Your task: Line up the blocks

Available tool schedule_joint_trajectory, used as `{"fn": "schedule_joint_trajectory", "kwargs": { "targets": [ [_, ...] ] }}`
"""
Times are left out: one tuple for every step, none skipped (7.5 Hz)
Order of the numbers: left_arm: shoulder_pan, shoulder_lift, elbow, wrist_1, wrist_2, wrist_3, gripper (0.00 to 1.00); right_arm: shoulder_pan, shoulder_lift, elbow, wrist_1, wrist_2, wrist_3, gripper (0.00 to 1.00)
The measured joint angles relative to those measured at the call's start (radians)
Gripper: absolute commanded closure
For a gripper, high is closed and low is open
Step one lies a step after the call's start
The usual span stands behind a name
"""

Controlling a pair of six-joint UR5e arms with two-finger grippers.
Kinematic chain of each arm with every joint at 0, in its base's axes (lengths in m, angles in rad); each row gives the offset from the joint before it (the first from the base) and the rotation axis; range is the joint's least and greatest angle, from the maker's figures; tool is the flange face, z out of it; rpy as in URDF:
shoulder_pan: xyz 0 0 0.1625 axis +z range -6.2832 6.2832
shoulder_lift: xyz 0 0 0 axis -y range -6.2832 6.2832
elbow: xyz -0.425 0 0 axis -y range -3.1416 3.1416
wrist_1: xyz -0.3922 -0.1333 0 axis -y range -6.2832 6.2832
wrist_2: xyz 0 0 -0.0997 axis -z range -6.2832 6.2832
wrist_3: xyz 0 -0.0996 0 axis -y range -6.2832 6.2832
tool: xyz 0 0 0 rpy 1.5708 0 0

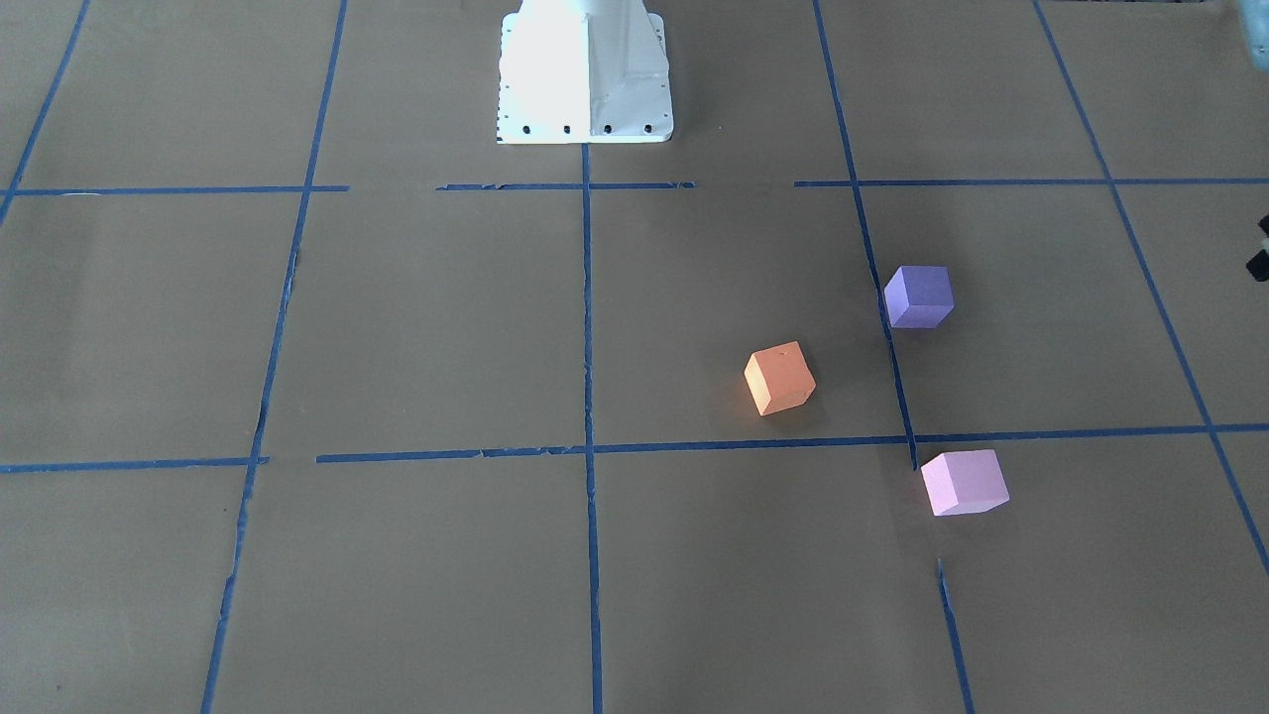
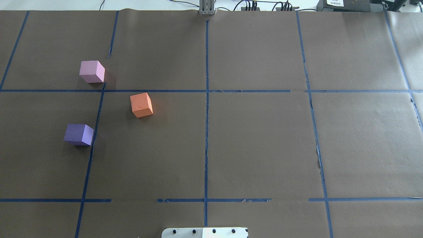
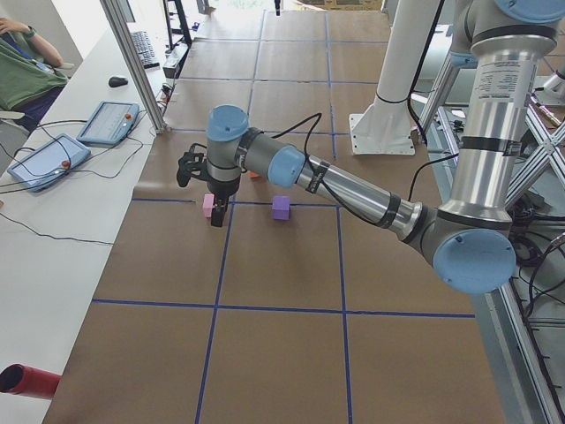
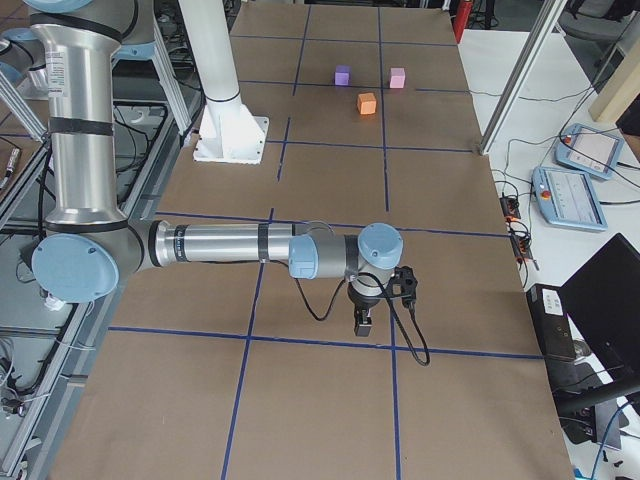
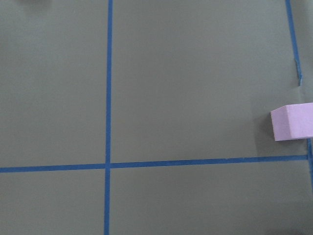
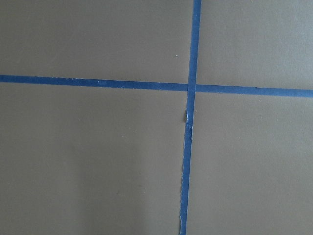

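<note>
Left gripper [image 3: 216,212] hovers, its jaws wide open. Purple block [image 2: 78,134] and pink block [image 2: 92,71] lie left of the orange block [image 2: 141,104] — scattered, no line yet. Right gripper [image 4: 363,322], far right of orange, is equally open. Next, I'd say: centre over pink, descend.

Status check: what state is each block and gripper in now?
Orange block: flat on table, ungripped, out of line with the others.
Purple block: flat on table, ungripped.
Pink block: flat on table, ungripped.
Left gripper: near pink block, jaws open.
Right gripper: far from blocks, jaws open.
</note>
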Motion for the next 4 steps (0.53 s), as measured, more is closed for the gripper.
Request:
{"fn": "schedule_joint_trajectory", "kwargs": {
  "targets": [
    [0.083,-0.045,-0.028,-0.003,0.001,-0.130,0.00,0.000,0.000,0.000,-0.001,0.000,0.000,0.00],
    [0.163,-0.107,-0.039,-0.003,0.009,-0.253,0.00,0.000,0.000,0.000,-0.001,0.000,0.000,0.00],
    [0.250,-0.166,-0.036,-0.001,0.033,-0.347,0.00,0.000,0.000,0.000,0.000,0.000,0.000,0.00],
    [0.342,-0.217,-0.019,-0.002,0.081,-0.426,0.00,0.000,0.000,0.000,0.000,0.000,0.001,0.00]
  ]
}}
